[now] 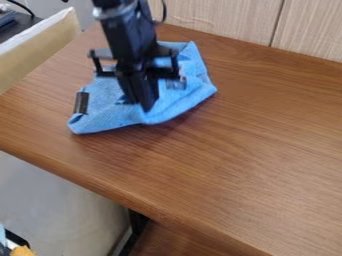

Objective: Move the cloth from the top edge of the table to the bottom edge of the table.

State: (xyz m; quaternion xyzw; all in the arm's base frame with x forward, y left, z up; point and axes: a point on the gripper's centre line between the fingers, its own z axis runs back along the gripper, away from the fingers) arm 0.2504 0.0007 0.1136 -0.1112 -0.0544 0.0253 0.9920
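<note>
Near the table's far edge, toward its upper-left end, the black gripper [142,106] hangs over the cloth [193,92], hiding much of its middle. Its tips lie against blue fabric in projection; whether the claw stands apart, together or clamped on the cloth cannot be told. The arm [119,22] is cut off above the table by the top of the view. A dark strip [81,102] lies over the cloth's left part, its nature unclear. Below the table's near edge, an orange-yellow object [22,251] is cropped at the lower-left corner and cannot be identified.

The cloth is light blue, spread unevenly on the table [260,130], with an irregular outline. A pointed corner rises toward the table's far edge; another extends to the right, and a narrower, folded one to the lower left. Soft creases and shaded folds cross the surface.
</note>
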